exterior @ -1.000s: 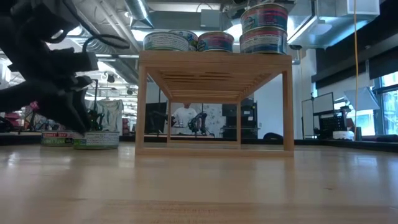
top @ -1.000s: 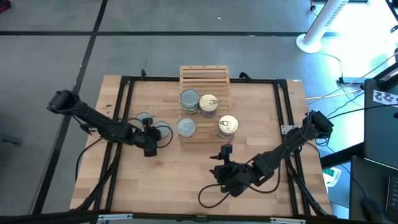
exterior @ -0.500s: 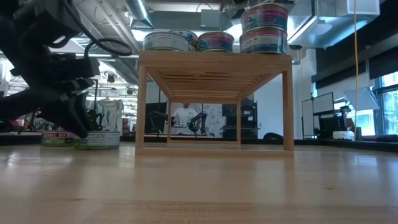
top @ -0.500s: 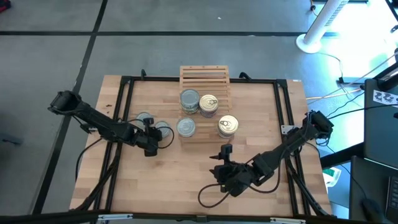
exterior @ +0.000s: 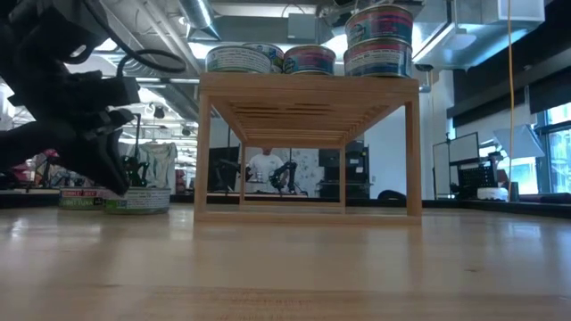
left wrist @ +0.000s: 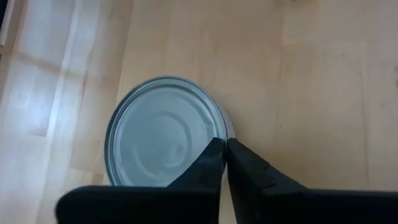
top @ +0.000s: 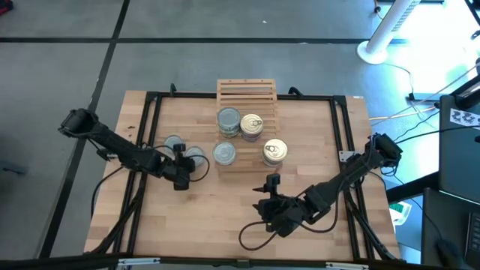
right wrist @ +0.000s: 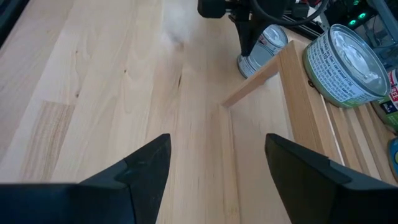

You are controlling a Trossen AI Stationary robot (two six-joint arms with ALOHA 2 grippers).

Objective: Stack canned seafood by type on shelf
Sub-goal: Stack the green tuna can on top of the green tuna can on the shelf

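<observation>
Two grey-blue-topped cans stand on the table left of the shelf (top: 246, 91): a far one (top: 174, 142) and a near one (top: 195, 154). My left gripper (top: 186, 166) is shut, its tips at the near can's (left wrist: 163, 134) edge. On the slatted shelf sit a single grey-blue can (top: 229, 120) (top: 224, 154), a grey-blue-topped stack of two (exterior: 379, 40) and two golden-topped stacks of two. My right gripper (top: 270, 183) hovers open over bare table in front of the shelf, holding nothing. My left gripper has its shut fingertips (left wrist: 214, 152) at the rim of the near can's top (left wrist: 211, 127), on the side toward the table's near edge. The fingers slant down from the near left. The can stands flat on the table (exterior: 136, 201). Whether the tips press on it, I cannot tell.
The shelf stands on legs with open room beneath it (exterior: 308, 152). Black frame rails (top: 150, 127) run along the table's sides. A cable loop (top: 251, 232) lies near the front edge. Bare wood (right wrist: 124, 81) lies between my right gripper and the shelf's near corner (right wrist: 227, 102).
My left gripper's fingers have drawn together beside the near can on the table, the hand staying in place. The right arm has kept still.
</observation>
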